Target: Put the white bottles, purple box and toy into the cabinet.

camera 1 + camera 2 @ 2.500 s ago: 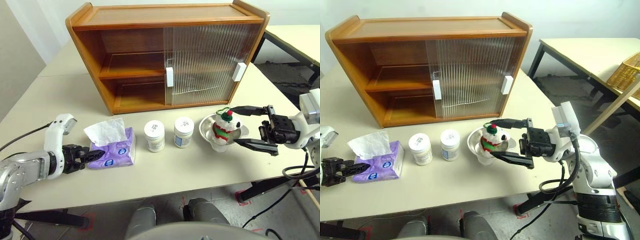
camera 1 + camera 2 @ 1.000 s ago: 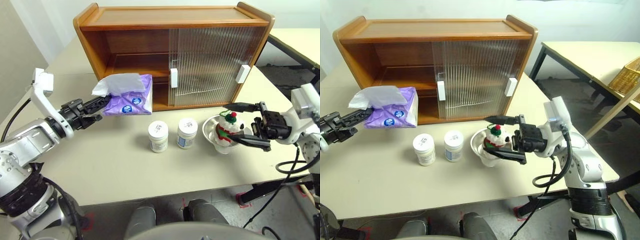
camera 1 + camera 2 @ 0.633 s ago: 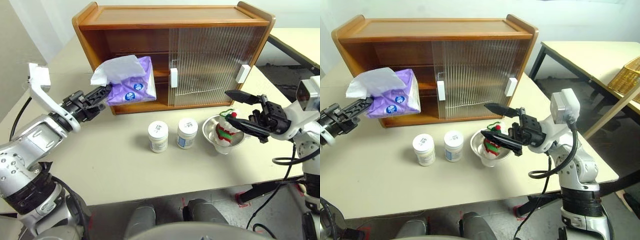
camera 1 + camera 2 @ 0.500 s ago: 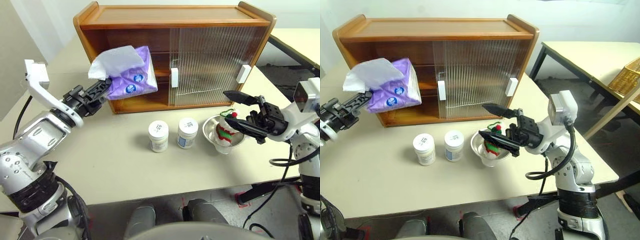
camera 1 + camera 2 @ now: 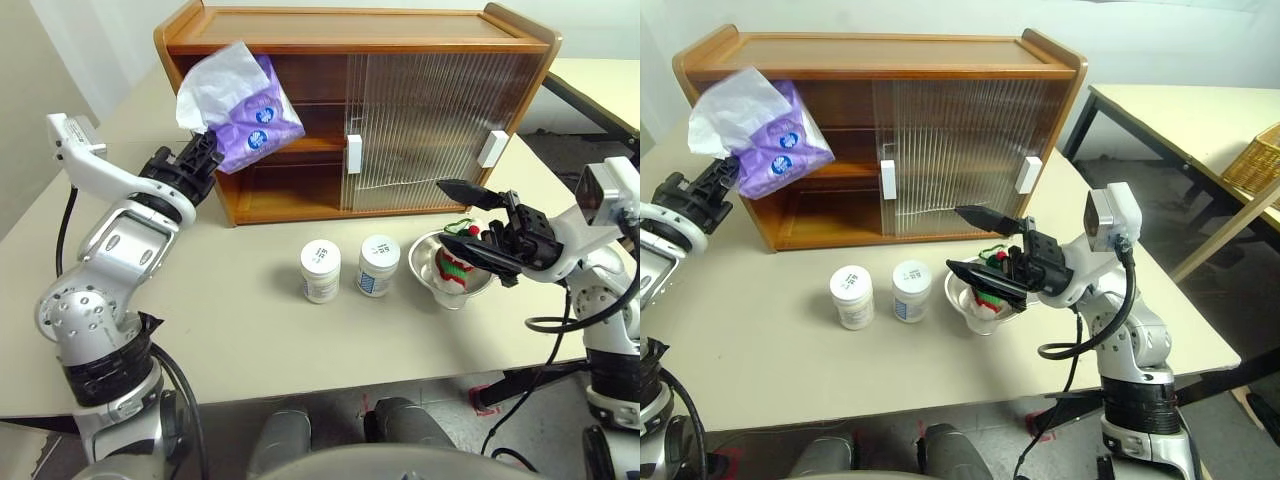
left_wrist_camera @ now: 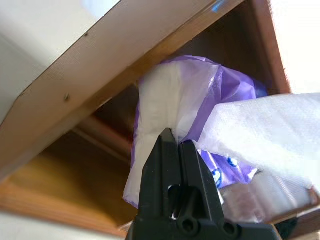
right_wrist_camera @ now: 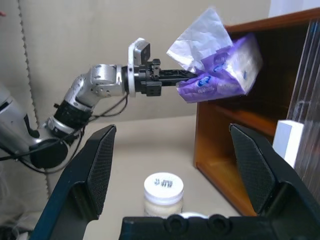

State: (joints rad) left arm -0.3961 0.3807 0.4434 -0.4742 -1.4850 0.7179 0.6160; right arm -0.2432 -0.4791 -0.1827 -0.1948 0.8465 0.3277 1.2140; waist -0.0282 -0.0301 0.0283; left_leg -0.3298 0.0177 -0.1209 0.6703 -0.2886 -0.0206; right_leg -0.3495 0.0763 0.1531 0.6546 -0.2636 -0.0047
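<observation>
The soft lilac-purple tissue pack (image 5: 250, 125), its white tissue (image 5: 212, 82) sticking out at the upper left, hangs tilted in the air at the open left end of the wide orange-brown wooden cabinet (image 5: 350, 30), level with the upper compartment and clear of the inner shelf (image 5: 300, 146). The left gripper (image 6: 173, 145) is clamped tight on the pack's plastic wrapper at its near end and carries it.

On the pale beige table (image 5: 250, 330) in front of the cabinet stand the two small round white plastic jars (image 5: 321, 270) (image 5: 380, 264) with white screw lids, upright, side by side and slightly apart. Just to their right sits a round steel bowl (image 5: 430, 255), and in it the small white plush bear (image 5: 457, 266) with a red hat and a red-green striped scarf.

The right gripper (image 5: 458, 215) hovers over the bowl and the bear, its two black fingers spread wide, one above the toy and one just in front of it, gripping nothing.

The cabinet's two ribbed translucent sliding doors (image 5: 430, 120) with white rectangular handles (image 5: 353, 154) cover its right part, leaving the left part open. Beyond the table's right edge stands a second pale table (image 5: 1180, 110), with a woven basket (image 5: 1255, 160) nearby.
</observation>
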